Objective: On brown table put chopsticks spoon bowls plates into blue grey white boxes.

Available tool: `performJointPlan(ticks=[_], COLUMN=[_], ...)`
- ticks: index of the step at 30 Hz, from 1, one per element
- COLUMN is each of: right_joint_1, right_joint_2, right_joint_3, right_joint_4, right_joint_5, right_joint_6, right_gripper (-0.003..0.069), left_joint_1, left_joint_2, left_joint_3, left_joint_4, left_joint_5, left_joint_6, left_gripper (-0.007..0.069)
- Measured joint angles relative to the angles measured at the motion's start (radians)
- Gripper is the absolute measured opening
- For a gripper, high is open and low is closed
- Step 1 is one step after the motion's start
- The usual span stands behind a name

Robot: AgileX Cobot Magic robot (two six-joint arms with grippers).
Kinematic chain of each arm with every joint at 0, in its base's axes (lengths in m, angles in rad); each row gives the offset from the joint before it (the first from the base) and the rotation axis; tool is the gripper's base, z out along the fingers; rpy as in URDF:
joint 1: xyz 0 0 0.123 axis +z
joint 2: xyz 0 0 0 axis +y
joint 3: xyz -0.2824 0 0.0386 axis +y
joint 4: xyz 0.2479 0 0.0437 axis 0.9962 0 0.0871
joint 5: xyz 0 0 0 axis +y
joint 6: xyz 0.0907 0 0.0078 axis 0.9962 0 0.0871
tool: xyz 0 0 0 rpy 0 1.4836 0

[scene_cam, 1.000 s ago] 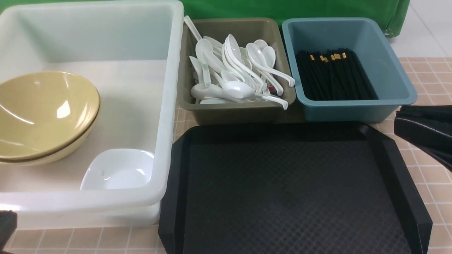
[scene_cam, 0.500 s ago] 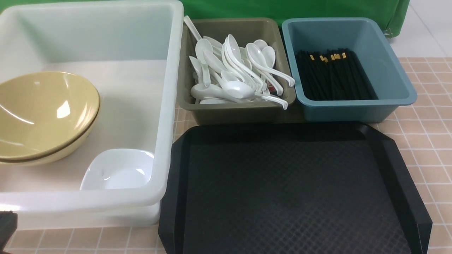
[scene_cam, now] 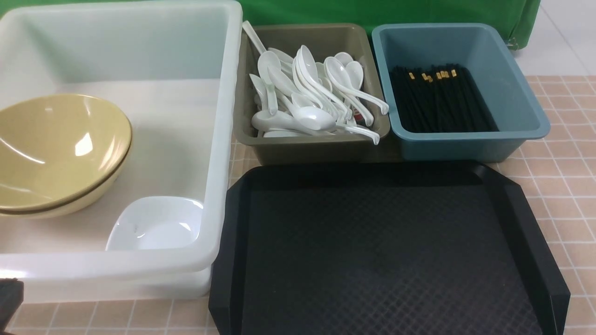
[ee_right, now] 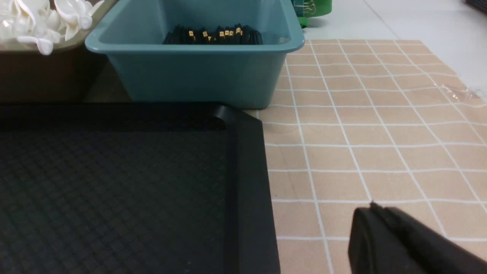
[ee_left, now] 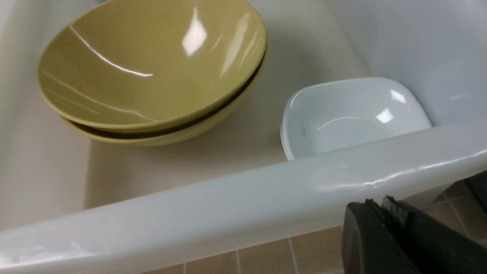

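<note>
Brown tiled table (scene_cam: 558,177) w/ three tubs along the far side plus a black textured tray (scene_cam: 382,251) in front, nothing on the tray. Big translucent white box (scene_cam: 223,139) at the robot's left holds two stacked mustard-yellow bowls (scene_cam: 56,149) tilted against its left wall, and one small white rounded-square plate (scene_cam: 156,225) in the near right corner – plate close beside the bowls, can't tell if touching. Olive-grey box (scene_cam: 307,151) in the middle is piled w/ white soup spoons (scene_cam: 307,93), one handle poking over the far left rim. Teal-blue box (scene_cam: 465,144) on the right holds a bundle of black chopsticks (scene_cam: 440,100), gold bands at the far ends. Left gripper (ee_left: 380,207) low outside the white box's near wall, over the tiles – jaws together, holding nothing; only a dark corner of it shows in front view. Right gripper (ee_right: 374,209) out of front view; its wrist view shows it low over bare tiles right of the tray, jaws pressed together, nothing in them.
</note>
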Motion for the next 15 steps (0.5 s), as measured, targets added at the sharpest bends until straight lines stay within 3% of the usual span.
performJointPlan(ticks=[15], right_joint_1=[-0.001], right_joint_2=[0.0], right_joint_3=[0.0], right_joint_4=[0.0], right_joint_5=[0.001], right_joint_6=[0.007], right_gripper=[0.0036], left_joint_1=[0.0], left_joint_2=[0.0], left_joint_3=[0.0], left_joint_4=[0.0], left_joint_5=[0.0], left_joint_6=[0.0], left_gripper=[0.0001])
